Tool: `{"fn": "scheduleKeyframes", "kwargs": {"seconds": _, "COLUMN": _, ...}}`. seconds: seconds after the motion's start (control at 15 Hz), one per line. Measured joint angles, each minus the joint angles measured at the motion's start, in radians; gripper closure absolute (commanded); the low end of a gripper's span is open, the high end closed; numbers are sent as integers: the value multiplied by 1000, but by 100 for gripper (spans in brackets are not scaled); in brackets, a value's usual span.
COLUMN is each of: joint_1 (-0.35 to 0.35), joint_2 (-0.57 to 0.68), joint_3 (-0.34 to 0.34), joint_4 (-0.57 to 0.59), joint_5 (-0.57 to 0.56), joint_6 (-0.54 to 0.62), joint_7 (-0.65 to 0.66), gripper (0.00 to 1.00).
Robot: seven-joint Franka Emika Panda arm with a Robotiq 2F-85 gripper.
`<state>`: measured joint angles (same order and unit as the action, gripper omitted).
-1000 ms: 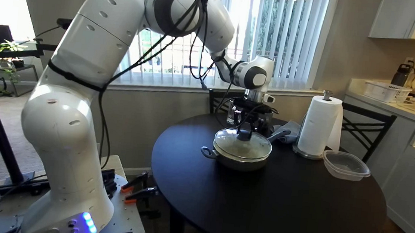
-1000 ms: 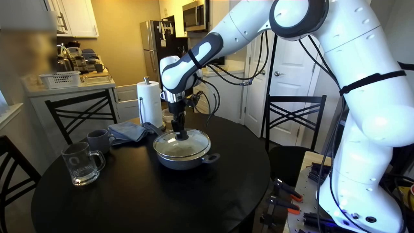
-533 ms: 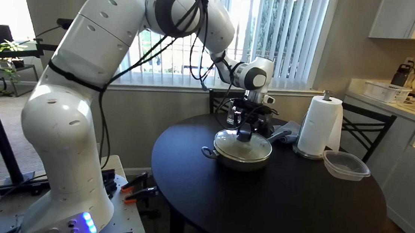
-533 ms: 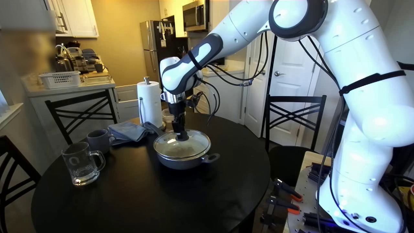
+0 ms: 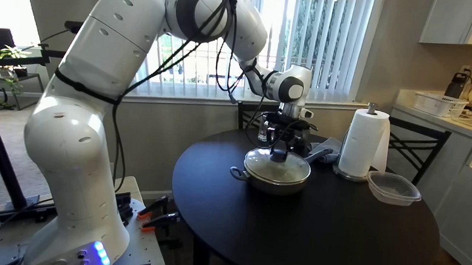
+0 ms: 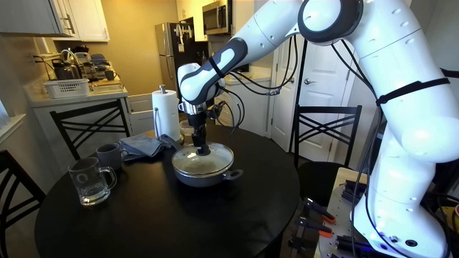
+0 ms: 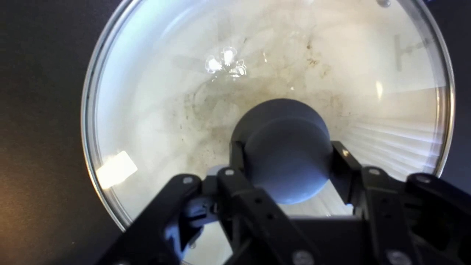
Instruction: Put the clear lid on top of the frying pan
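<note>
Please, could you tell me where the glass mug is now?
In an exterior view, the glass mug stands upright on the table at picture left, just in front of the grey mug.

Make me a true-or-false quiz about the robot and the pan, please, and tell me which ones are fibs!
1. The glass lid covers the frying pan. True.
2. The gripper is holding the blue cloth. False: it is closed on the lid's dark knob.
3. You can't see through the glass lid. False: it is see-through.
4. A glass mug stands upright near a gray mug. True.
5. The frying pan has just one handle. False: it has a long handle and a small loop handle.
6. A white paper towel roll stands upright. True.
</note>
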<state>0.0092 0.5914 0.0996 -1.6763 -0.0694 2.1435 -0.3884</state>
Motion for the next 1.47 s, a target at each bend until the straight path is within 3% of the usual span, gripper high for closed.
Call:
{"fn": "scheduleKeyframes", "kwargs": {"seconds": 1.33, "joint_1": 6, "joint_2": 0, "joint_3": -4, "joint_4": -2, "joint_5": -36, "joint_6": -14, "joint_7": 0, "gripper": 67}}
{"fn": "scheduleKeyframes", "kwargs": {"seconds": 1.4, "joint_1": 6, "joint_2": 0, "joint_3": -3, "joint_4": -1, "joint_5": -36, "joint_6": -12, "joint_7": 0, "gripper": 17}}
{"fn": "scheduleKeyframes", "kwargs": {"seconds": 1.47, "joint_1": 6, "joint_2": 0, "joint_3": -3, "joint_4": -1, "joint_5": -34, "joint_6": -11, "joint_7": 0, "gripper": 15}}
